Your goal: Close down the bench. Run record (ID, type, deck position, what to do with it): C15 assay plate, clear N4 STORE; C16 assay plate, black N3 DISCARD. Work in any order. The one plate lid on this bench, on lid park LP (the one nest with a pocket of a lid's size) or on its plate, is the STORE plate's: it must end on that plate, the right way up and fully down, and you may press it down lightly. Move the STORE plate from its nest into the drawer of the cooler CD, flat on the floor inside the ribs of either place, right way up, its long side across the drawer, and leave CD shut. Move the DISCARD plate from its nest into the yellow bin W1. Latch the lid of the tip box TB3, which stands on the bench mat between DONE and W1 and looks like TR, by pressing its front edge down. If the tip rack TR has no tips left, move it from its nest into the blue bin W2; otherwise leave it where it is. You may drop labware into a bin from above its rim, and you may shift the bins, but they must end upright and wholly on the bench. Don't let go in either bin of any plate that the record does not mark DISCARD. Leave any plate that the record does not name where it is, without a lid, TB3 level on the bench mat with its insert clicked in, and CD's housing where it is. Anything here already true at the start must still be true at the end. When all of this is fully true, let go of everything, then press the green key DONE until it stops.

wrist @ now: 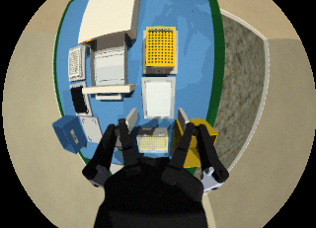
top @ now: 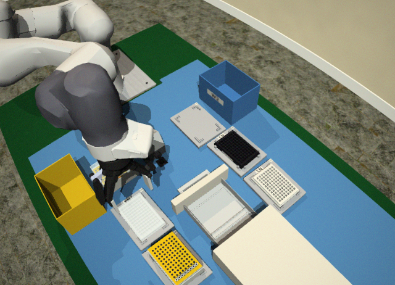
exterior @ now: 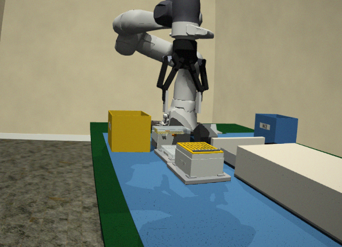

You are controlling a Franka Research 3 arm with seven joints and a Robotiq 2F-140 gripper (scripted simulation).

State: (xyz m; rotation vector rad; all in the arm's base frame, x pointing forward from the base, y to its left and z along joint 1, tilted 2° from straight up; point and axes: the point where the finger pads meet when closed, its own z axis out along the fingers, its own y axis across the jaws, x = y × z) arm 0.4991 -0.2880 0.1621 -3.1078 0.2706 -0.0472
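Observation:
My gripper (top: 126, 186) is open and empty, held high above the tip box TB3 (exterior: 168, 131), which the arm mostly hides in the top view. In the wrist view TB3 (wrist: 153, 143) lies between my fingers, far below. The white lid (top: 142, 215) lies on lid park LP. The black plate (top: 236, 148) sits in its nest. The clear plate (top: 275, 183) sits without a lid in the nest beside it. The cooler's drawer (top: 218, 211) stands open and empty. The tip rack TR (top: 174, 258) has a yellow insert with one row of tips at its front edge.
The yellow bin W1 (top: 65, 192) stands just left of my gripper. The blue bin W2 (top: 229, 89) stands at the back. An empty nest (top: 197, 124) lies in front of it. The cooler housing (top: 277, 250) fills the front right.

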